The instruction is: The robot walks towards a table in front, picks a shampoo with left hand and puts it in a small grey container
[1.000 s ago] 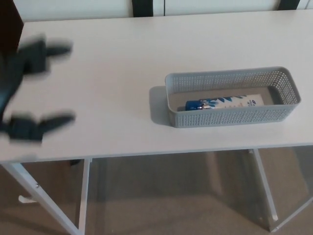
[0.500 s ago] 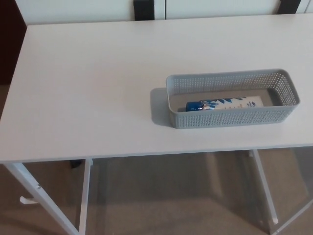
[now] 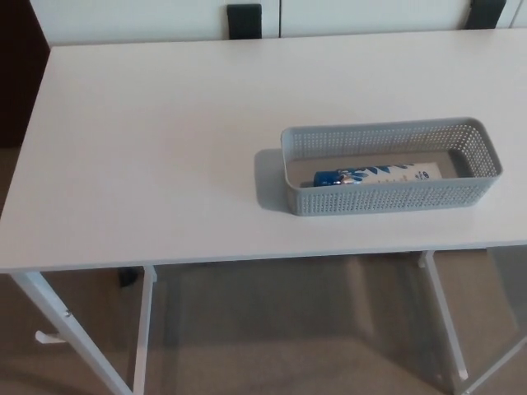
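Black fingers show nowhere in the head view. Neither the left hand nor the right hand is in the picture, so it cannot be told how far they are open or whether they hold anything.

The shampoo tube [image 3: 375,174] lies on its side inside the grey container [image 3: 387,200], below the rim. Its blue cap points to the container's left end and its white body runs toward the right end. The container stands on the right half of the white surface [image 3: 165,148], near the front edge and parallel to it. The left half is bare.

Judged from this, the shampoo is already in place and nothing remains but to leave it undisturbed. The main risk is the container's position. It looks like light perforated plastic that would slide easily, and it sits close to the front edge. An arm swinging back in, or the robot's body nudging the surface, could push it off. The tube lies flat and low, so it seems unlikely to roll out by itself.
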